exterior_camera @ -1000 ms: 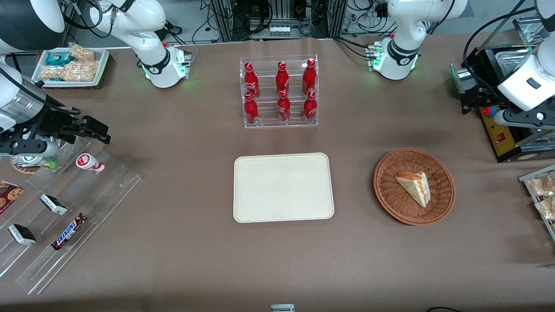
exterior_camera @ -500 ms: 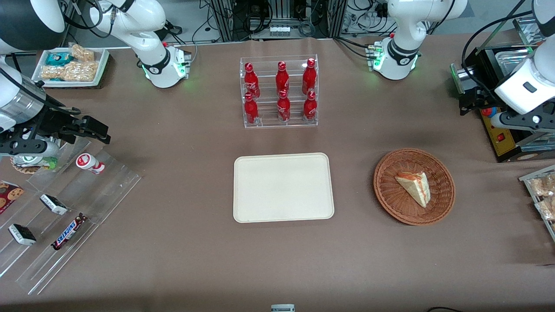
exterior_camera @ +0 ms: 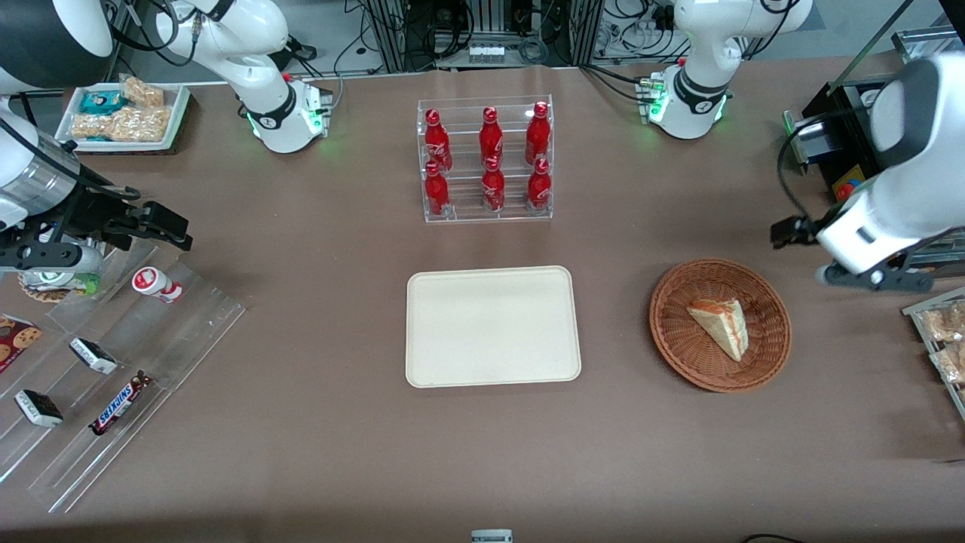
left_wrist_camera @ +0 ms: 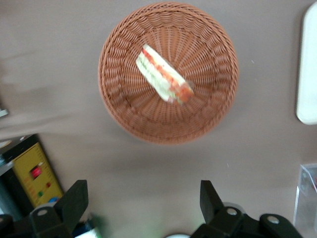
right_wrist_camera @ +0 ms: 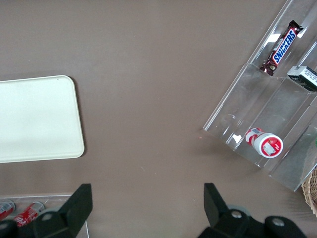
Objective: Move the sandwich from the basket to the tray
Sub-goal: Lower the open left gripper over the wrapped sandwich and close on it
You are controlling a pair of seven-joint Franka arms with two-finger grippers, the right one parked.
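The sandwich (exterior_camera: 721,325) is a pale wedge with orange-red filling and lies in the round wicker basket (exterior_camera: 671,332). The cream tray (exterior_camera: 491,326) lies flat beside the basket, toward the parked arm's end, with nothing on it. My left gripper (exterior_camera: 874,279) hangs above the table beside the basket, toward the working arm's end and slightly farther from the front camera. In the left wrist view the gripper (left_wrist_camera: 143,203) is open and empty, with the sandwich (left_wrist_camera: 163,81), the basket (left_wrist_camera: 119,106) and the tray's edge (left_wrist_camera: 309,64) ahead of it.
A clear rack of red bottles (exterior_camera: 486,158) stands farther from the front camera than the tray. A black box with a yellow panel (left_wrist_camera: 34,173) and a tray of bagged snacks (exterior_camera: 942,339) sit at the working arm's end. A clear stepped shelf (exterior_camera: 113,362) holds snacks at the parked arm's end.
My left arm has swung down and inward from over the black box toward the basket. The sandwich, basket and tray have not moved.
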